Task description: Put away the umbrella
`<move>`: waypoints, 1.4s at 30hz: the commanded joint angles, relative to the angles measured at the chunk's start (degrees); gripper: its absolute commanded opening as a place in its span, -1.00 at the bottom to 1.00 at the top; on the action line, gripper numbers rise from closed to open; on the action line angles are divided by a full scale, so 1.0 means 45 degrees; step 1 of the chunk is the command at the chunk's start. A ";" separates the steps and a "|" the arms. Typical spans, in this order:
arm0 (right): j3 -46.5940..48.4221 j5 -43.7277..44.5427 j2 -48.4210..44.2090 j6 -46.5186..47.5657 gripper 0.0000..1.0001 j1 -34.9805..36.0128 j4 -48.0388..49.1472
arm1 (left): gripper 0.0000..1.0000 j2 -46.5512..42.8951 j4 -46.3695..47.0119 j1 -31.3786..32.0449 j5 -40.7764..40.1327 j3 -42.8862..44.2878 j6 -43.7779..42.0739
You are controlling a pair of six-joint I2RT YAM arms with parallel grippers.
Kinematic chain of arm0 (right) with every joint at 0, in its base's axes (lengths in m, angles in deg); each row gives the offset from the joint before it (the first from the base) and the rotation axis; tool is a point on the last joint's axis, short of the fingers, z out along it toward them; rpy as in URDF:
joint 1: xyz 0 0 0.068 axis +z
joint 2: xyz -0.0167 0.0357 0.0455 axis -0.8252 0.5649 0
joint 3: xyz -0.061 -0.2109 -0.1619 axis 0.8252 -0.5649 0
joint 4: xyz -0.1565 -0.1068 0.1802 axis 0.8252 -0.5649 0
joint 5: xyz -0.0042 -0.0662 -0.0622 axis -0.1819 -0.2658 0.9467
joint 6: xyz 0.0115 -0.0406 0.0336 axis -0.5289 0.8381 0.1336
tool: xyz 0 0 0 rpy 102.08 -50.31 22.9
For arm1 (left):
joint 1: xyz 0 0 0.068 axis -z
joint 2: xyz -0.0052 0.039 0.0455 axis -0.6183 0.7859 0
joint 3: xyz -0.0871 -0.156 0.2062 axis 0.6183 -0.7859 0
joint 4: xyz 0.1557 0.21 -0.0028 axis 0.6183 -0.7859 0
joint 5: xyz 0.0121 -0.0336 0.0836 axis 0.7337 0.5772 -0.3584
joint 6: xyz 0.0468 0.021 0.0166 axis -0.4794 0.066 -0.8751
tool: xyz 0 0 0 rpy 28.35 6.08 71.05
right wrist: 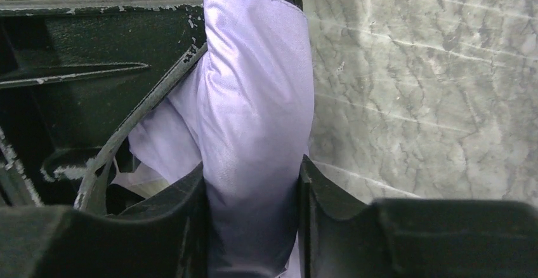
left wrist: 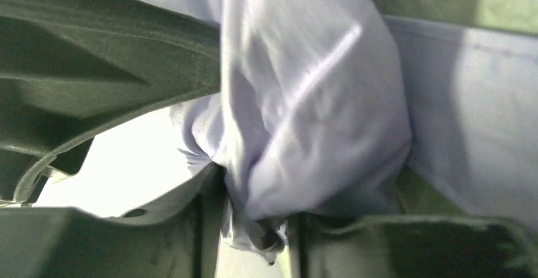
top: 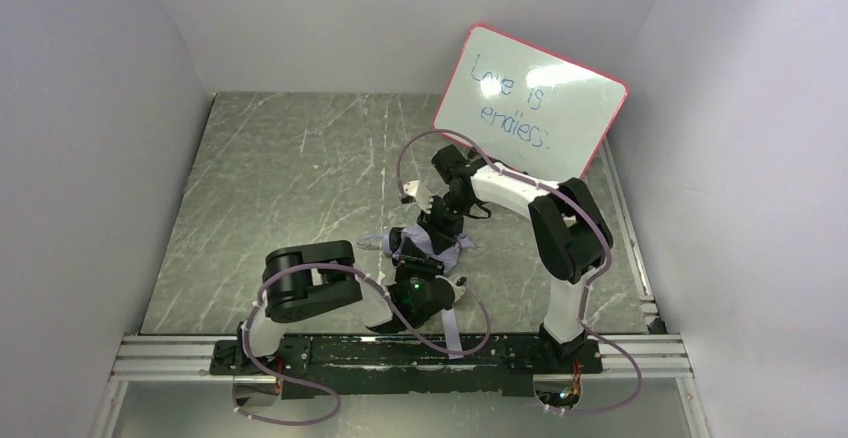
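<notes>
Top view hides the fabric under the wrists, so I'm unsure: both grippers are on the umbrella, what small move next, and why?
Probably draw the right gripper slightly away from the left gripper, with both shut. Each pinches bunched fabric of the umbrella, and they sit close together, so gentle tension should straighten the folds.

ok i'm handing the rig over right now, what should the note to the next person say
Left jaws: shut on a fold of the umbrella fabric.
Right jaws: also shut on its fabric.
Umbrella: bunched between the two arms, over the middle of the table.
Done: both grips are made.
To do: bundle it and put it away. Its handle and shaft are hidden in these views.
</notes>
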 commanded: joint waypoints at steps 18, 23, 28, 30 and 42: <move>-0.2431 0.4572 -0.0093 0.0136 -0.75 0.0110 0.3302 | 0.45 -0.9210 -0.9224 -0.3489 0.9270 -0.0904 0.5085; -0.3199 0.5848 -0.0475 0.0479 -0.72 0.0129 0.4773 | 0.38 -1.0251 -0.9469 -0.5703 1.0042 -0.1417 0.5464; -0.5125 0.6552 -0.1612 0.1746 -0.72 0.0522 0.7367 | 0.30 -1.0902 -0.9935 -0.8009 1.1658 -0.1201 0.5976; -0.5945 0.6555 -0.2038 0.2309 -0.73 0.0700 0.8392 | 0.29 -1.0999 -1.0210 -0.8860 1.2447 -0.0961 0.6278; -0.9312 0.6474 -0.3467 0.4761 -0.77 0.1470 1.2134 | 0.38 -0.9359 -1.2476 -1.0673 1.6425 0.2109 0.6375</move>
